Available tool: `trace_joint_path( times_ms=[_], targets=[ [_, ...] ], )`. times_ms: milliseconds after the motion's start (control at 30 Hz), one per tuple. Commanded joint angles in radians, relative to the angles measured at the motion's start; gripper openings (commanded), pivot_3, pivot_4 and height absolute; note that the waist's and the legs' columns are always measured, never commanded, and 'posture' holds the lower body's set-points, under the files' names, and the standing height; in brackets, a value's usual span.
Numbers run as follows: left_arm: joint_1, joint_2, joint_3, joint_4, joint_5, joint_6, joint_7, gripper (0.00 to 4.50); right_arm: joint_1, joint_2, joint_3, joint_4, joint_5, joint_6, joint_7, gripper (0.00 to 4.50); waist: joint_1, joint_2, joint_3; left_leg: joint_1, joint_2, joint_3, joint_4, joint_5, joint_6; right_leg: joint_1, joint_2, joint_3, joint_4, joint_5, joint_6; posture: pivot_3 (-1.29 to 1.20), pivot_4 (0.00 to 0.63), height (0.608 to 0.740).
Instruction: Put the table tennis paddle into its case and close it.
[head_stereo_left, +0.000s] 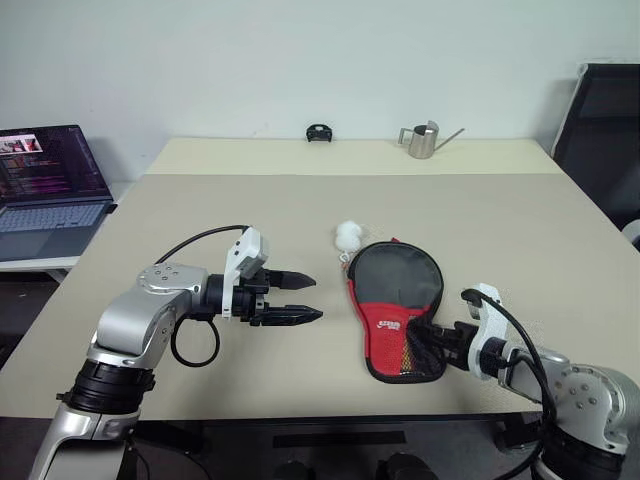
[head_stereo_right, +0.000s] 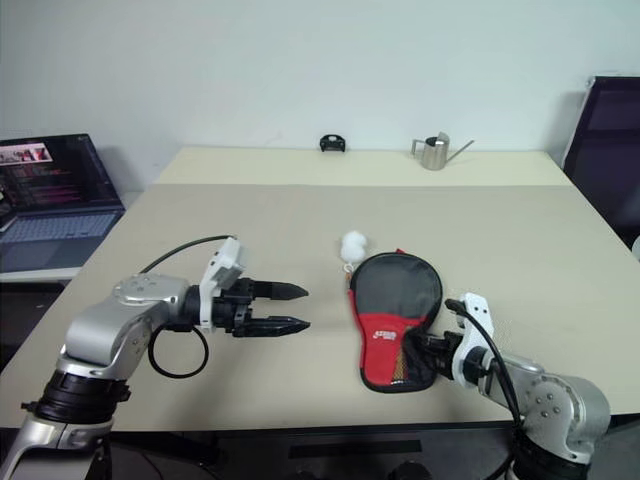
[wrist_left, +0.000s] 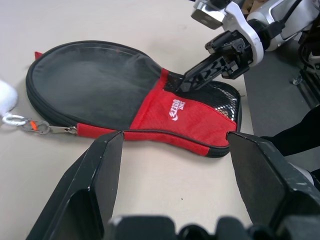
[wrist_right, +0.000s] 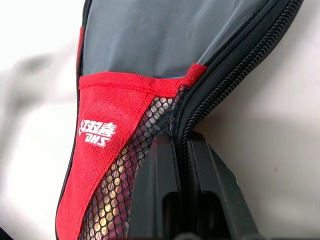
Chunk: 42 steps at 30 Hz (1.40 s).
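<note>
The black and red case lies flat on the beige table, right of centre, its zip running round the rim. The table tennis paddle is hidden; something yellowish glints through the mesh pocket. My right gripper is shut, its tips against the case's narrow end at the mesh beside the zip; I cannot tell whether fabric is pinched. My left gripper hovers open to the left of the case, pointing at it, with nothing between its fingers. A white ball hangs from the zip pull at the case's far end.
A steel watering can and a small black object stand at the table's far edge. An open laptop sits on a lower surface to the left. A black screen stands at the right.
</note>
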Motion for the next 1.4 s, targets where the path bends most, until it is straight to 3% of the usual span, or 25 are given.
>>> trace_joint_path(
  times_ms=[33,367,867,1200,1400],
  targets=[
    [-0.006,0.021,-0.006,-0.032,-0.015,-0.016,-0.028,3.56,0.041,0.0,-0.028,-0.064,0.101,0.01,-0.051,0.01,0.001,0.0,0.0,0.0,0.0,0.0,0.0,0.0,0.0,0.0,0.0,0.0,0.0,0.0,0.0,0.0,0.15,0.74],
    [0.02,0.093,-0.039,-0.057,-0.005,-0.09,-0.148,3.56,0.078,-0.034,-0.048,-0.059,0.289,0.01,-0.191,0.01,0.001,0.0,0.0,0.0,0.0,0.0,-0.001,0.0,0.0,0.001,0.0,0.0,-0.002,0.0,0.0,0.0,0.15,0.74],
    [0.018,0.099,-0.051,-0.051,-0.004,-0.108,-0.159,3.56,0.147,-0.117,-0.079,-0.044,0.536,0.01,-0.351,0.01,0.001,0.0,0.0,0.0,0.0,-0.001,-0.001,0.0,0.001,0.003,0.0,-0.001,-0.004,0.0,0.0,0.0,0.15,0.74],
    [0.008,0.092,-0.067,-0.028,0.005,-0.126,-0.161,3.56,0.188,-0.162,0.004,-0.01,0.654,-0.092,-0.501,0.01,0.001,0.0,0.0,0.0,0.0,-0.001,-0.001,0.0,0.001,0.003,0.0,-0.001,-0.005,0.0,0.0,0.0,0.15,0.74],
    [0.012,0.093,-0.066,-0.032,0.004,-0.126,-0.155,3.56,0.242,-0.298,0.049,0.002,0.675,-0.15,-0.5,1.76,0.001,0.0,0.0,0.0,0.0,-0.001,-0.001,-0.001,0.001,0.004,0.0,-0.001,-0.006,0.0,0.0,0.0,0.15,0.74]
  ],
)
